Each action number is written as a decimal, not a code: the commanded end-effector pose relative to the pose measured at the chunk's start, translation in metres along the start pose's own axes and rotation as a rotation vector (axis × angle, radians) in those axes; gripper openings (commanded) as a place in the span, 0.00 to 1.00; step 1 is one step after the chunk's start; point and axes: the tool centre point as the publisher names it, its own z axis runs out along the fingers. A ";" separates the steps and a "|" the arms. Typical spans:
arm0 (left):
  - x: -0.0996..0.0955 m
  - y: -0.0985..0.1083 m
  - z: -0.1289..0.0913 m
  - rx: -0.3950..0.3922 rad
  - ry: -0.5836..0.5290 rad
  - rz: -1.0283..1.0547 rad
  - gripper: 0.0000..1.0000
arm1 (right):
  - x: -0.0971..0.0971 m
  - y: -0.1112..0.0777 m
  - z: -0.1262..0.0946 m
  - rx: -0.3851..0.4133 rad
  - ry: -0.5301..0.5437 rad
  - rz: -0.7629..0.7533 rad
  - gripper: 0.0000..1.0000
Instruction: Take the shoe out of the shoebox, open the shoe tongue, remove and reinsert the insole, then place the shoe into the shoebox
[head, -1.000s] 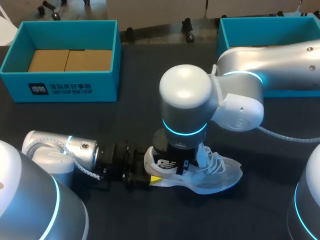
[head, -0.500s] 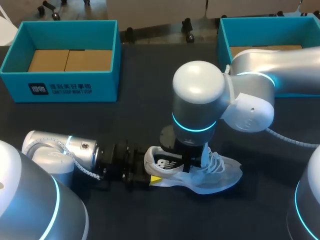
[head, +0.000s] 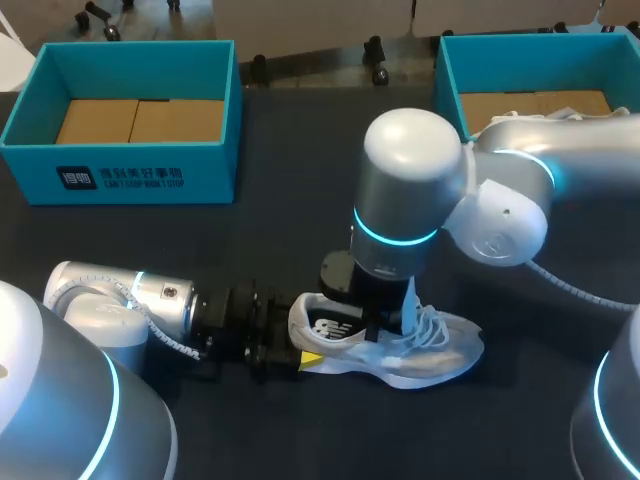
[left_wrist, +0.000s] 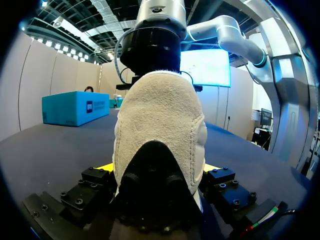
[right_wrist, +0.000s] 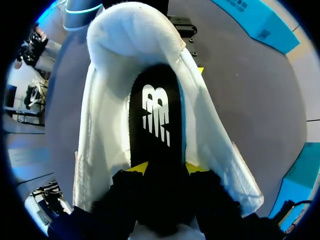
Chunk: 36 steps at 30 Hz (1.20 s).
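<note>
Two shoeboxes stand along the far edge of the table (head: 280, 230), the left shoebox (head: 40, 110) in the far left corner and the right shoebox (head: 450, 75) in the far right corner. The shoe (head: 430, 360) is outside both of them. It lies on its sole near the table's near edge, about in the middle, well apart from either box.

The left gripper (head: 298, 357) comes in low from the left side and is clamped on the heel (left_wrist: 159, 115); in the left wrist view, one yellow tip shows at each side of the heel. The right gripper (head: 385, 330) comes straight down from above into the opening of the shoe. In the right wrist view the black insole (right_wrist: 159, 115) runs between its two yellow tips, and they appear to pinch it from both sides. The insole seems to be mostly inside the shoe, so the step in hand is probably its removal or its return; which one, the pictures do not tell.

Several things could go wrong from here. If the pinch is only on the thin edge, the insole can slip out. If the insole sticks to the inside, a pull upward can lift the whole shoe and twist the heel out of the left fingers. The insole can also fold or catch on the laces (head: 437, 322), because the opening is narrow.
</note>
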 end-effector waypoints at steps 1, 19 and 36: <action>-0.001 0.002 0.001 -0.002 0.001 0.000 0.00 | 0.014 0.010 0.023 0.013 0.041 0.006 0.40; -0.001 0.002 0.001 -0.002 0.001 0.000 0.00 | 0.051 0.014 0.020 0.018 0.071 0.042 0.00; -0.001 0.002 0.001 -0.002 0.001 0.000 0.00 | 0.058 0.002 -0.030 -0.136 -0.066 0.038 0.00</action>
